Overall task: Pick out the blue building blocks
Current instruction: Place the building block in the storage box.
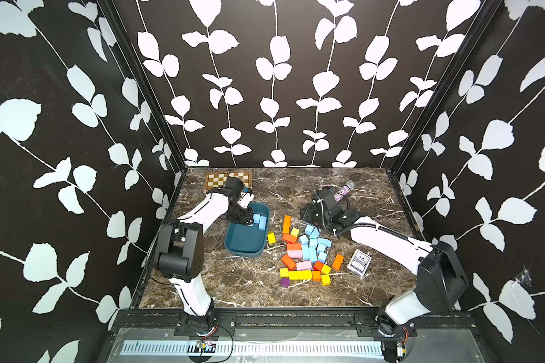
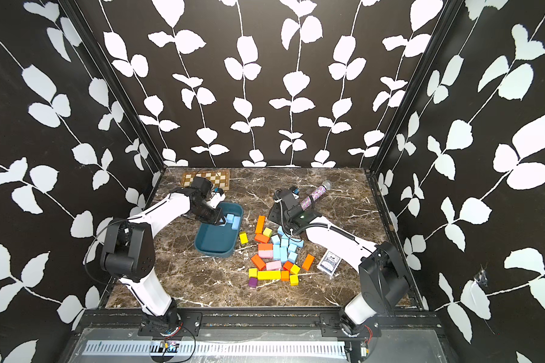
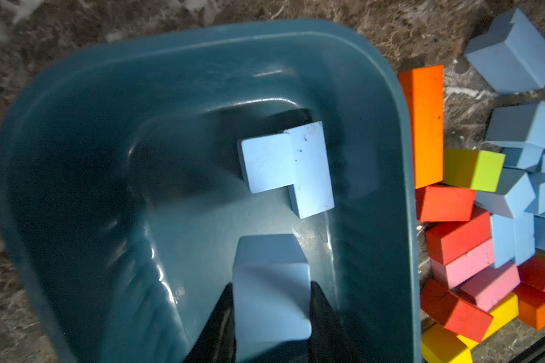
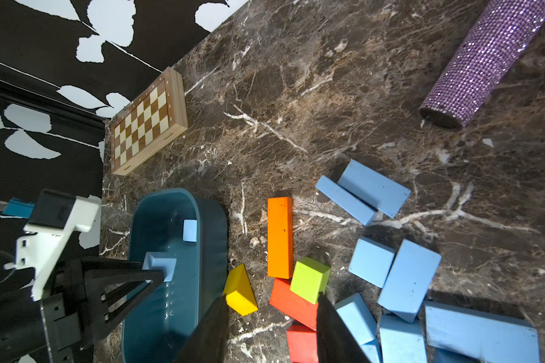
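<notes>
Left gripper (image 3: 272, 301) is in over the tray (image 3: 76, 132), my fingers narrow and clamped on one blue block (image 3: 269, 254). It sits inside the rim, though I can't tell whether it touches the tray floor. Two more blue blocks (image 3: 266, 162) lie flat in the tray, touching each other, near its far end. The loose blue blocks (image 1: 312, 248) are on the marble just beside the tray, on my right arm's side. They are jumbled with orange blocks (image 1: 286, 223), two pink blocks (image 1: 294, 253) and a yellow block (image 1: 271, 237) that is close to the tray wall. Right gripper (image 4: 271, 300) hangs over that pile's far edge, fingers moderately apart, gripping nothing. Any writing? The card deck (image 1: 358, 262), past the pile from the tray, has a blue printed back too small to read. The chessboard (image 4: 148, 122) behind the tray has tiny edge marks that I can't read either.
</notes>
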Controlling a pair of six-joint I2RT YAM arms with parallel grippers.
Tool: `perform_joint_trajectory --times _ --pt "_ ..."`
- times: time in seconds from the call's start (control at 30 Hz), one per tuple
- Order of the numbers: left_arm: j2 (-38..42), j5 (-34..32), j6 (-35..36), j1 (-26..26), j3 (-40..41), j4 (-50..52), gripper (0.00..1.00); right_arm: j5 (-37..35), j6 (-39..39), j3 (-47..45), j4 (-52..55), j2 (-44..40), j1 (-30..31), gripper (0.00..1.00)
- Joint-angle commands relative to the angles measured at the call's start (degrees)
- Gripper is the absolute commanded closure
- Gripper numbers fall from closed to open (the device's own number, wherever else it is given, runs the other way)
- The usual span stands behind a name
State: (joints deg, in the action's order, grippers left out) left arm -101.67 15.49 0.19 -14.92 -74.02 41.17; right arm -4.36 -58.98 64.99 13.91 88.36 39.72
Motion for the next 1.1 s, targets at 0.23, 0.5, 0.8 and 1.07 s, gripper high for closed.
perform_joint_trajectory --times 0.23,0.5,0.8,1.07 --pt "-1.76 1.7 -4.77 -0.74 3.15 -5.78 0.76 -1.84 -2.53 -1.95 -3.07 0.15 0.42 0.55" --pt "-2.69 0.98 -5.21 -3.09 3.24 -8.02 0.67 -1.53 -2.54 -2.77 -3.89 0.38 0.46 0.55" --pt "-2.68 -0.06 -5.38 -3.89 3.67 -8.22 0.51 -2.43 -2.63 -3.22 -3.89 -0.44 0.44 0.55" --pt "-0.21 -1.72 -4.73 -3.89 6.45 -8.83 0.61 -2.24 -2.63 -3.25 -3.39 -0.55 0.41 0.55"
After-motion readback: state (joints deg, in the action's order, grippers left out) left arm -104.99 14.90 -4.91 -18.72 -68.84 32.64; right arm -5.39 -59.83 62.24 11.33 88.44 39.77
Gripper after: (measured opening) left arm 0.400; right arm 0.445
